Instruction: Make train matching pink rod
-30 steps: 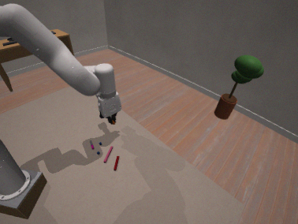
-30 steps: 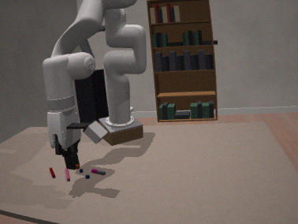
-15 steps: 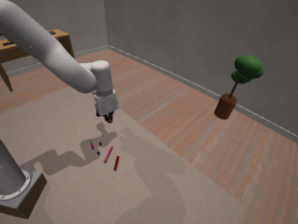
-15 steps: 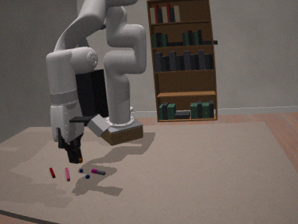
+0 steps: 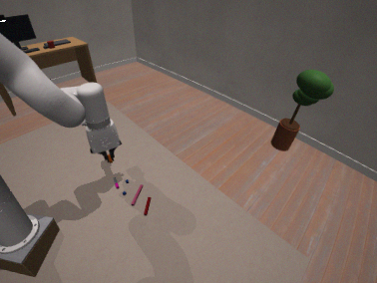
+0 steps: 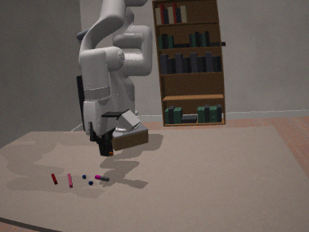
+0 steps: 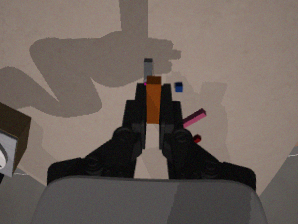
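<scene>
Hand (image 5: pixel 109 158) (image 6: pixel 105 154) (image 7: pixel 153 97) pinching orange rod (image 5: pixel 110 158) (image 6: pixel 110 153) (image 7: pixel 153 100), held above tabletop (image 5: pixel 219 234) (image 6: pixel 204 176) (image 7: pixel 250 45). Landmark pink rod (image 5: pixel 137 194) (image 6: pixel 70 180) (image 7: pixel 194 118): red rod (image 5: pixel 148 206) (image 6: pixel 54 179) (image 7: pixel 197 139) beside it; two blue rods (image 5: pixel 126 187) (image 6: pixel 84 176) (image 7: pixel 178 87) near its other side, magenta rod (image 5: pixel 117 185) (image 6: pixel 97 176) and grey rod (image 5: pixel 115 179) (image 6: pixel 105 179) (image 7: pixel 148 69) beyond those.

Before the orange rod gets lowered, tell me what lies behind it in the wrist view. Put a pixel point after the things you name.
Behind the orange rod (image 5: pixel 110 158) (image 6: pixel 110 153) (image 7: pixel 153 102), the grey rod (image 5: pixel 115 179) (image 6: pixel 105 179) (image 7: pixel 148 67) shows partly, with a magenta sliver; whatever else it covers cannot be seen.
</scene>
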Controlling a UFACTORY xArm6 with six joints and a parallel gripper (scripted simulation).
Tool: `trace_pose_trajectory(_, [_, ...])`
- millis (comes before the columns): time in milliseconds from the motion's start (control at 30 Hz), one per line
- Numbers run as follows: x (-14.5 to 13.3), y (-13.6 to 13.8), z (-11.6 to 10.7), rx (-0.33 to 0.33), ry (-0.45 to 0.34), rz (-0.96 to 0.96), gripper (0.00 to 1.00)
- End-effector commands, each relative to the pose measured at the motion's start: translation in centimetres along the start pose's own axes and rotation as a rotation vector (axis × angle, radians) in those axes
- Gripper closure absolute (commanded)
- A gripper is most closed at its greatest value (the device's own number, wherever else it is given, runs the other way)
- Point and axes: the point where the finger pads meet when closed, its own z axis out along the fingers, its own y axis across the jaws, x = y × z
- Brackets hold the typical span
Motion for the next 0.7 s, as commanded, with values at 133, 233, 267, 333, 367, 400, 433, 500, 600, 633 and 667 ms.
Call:
trace_pose_trajectory(133, [0.2,-0.7,-0.4,-0.016,-0.003,0.013,0.96])
trace_pose_trajectory(233, [0.2,-0.7,-0.4,-0.016,-0.003,0.013,0.96])
trace_pose_trajectory(267, [0.2,-0.7,-0.4,-0.016,-0.003,0.013,0.96])
trace_pose_trajectory(333, [0.2,-0.7,-0.4,-0.016,-0.003,0.013,0.96])
trace_pose_trajectory(367, [0.2,-0.7,-0.3,-0.016,-0.003,0.013,0.96])
trace_pose_trajectory(400, [0.2,-0.7,-0.3,-0.016,-0.003,0.013,0.96])
trace_pose_trajectory(433, [0.2,-0.7,-0.2,-0.016,-0.003,0.013,0.96])
trace_pose_trajectory(500, [0.2,-0.7,0.1,-0.016,-0.003,0.013,0.96])
trace_pose_trajectory(600, [0.2,-0.7,0.6,-0.016,-0.003,0.013,0.96])
trace_pose_trajectory(633, [0.2,-0.7,0.6,-0.016,-0.003,0.013,0.96])
trace_pose_trajectory(667, [0.2,-0.6,0.8,-0.016,-0.003,0.013,0.96])
